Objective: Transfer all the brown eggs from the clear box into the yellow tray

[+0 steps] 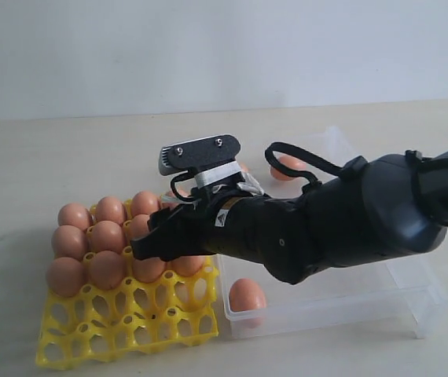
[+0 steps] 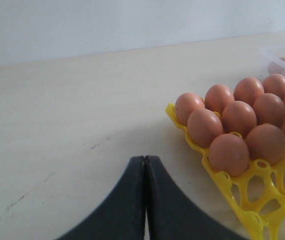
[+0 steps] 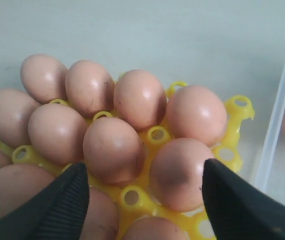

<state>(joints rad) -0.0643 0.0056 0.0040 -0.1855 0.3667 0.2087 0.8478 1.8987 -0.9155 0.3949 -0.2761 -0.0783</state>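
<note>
At least three brown eggs show in the clear box. The nearest egg sits in the box's near corner on the tray side, just beside the yellow tray. It looks propped against the wall with its long axis roughly upright.

The tray's nearest cups stand empty, and farther back the cups hold seated eggs. Over these hangs the right gripper, its jaws spread wide either side of two seated eggs and gripping nothing. From it, the nearest egg lies to the right and toward the camera, across the box's low wall.

I judge the right arm the closer one. The left gripper rests with its fingers pressed together over the bare table, on the side of the tray away from the box.

Another egg lies by the box's back wall, partly hidden behind the arm's cable; its axis cannot be told.
</note>
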